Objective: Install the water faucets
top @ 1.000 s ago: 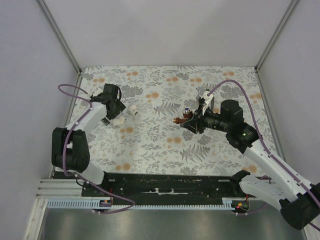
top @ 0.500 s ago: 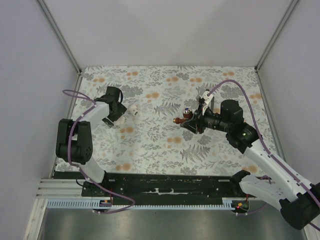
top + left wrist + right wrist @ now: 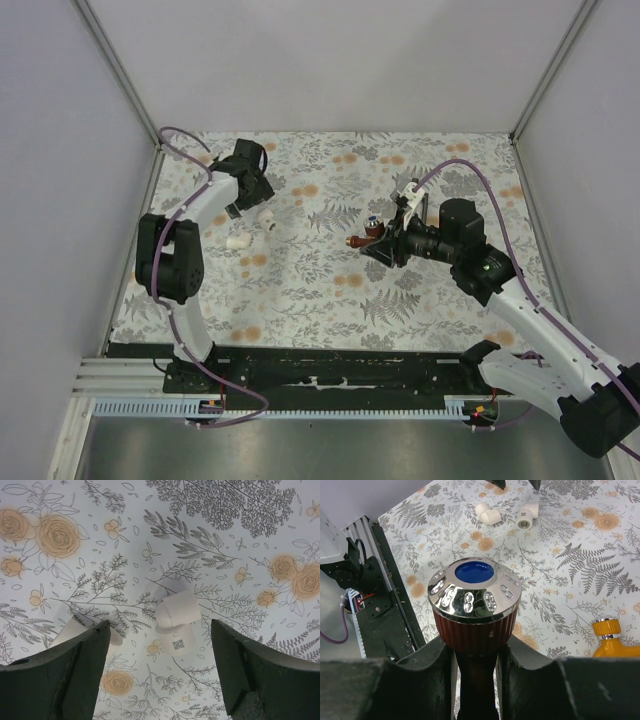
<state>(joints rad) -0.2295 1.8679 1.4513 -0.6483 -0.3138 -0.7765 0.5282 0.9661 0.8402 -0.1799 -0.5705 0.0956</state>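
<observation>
1 reddish-brown faucet (image 3: 475, 605) is sitting clamped in the right hand (image 3: 477, 652), likely for threading; the left hand (image 3: 157, 665) is hovering open-fingered over a white elbow fitting (image 3: 176, 611).

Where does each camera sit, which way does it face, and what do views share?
Top external: above, behind the bases, looking down at the table; left arm and right arm show.
Left wrist: looks down past its open fingers at a white elbow fitting.
Right wrist: looks across the table past fingers clamping the reddish-brown faucet.
All three show white elbow fittings.
</observation>
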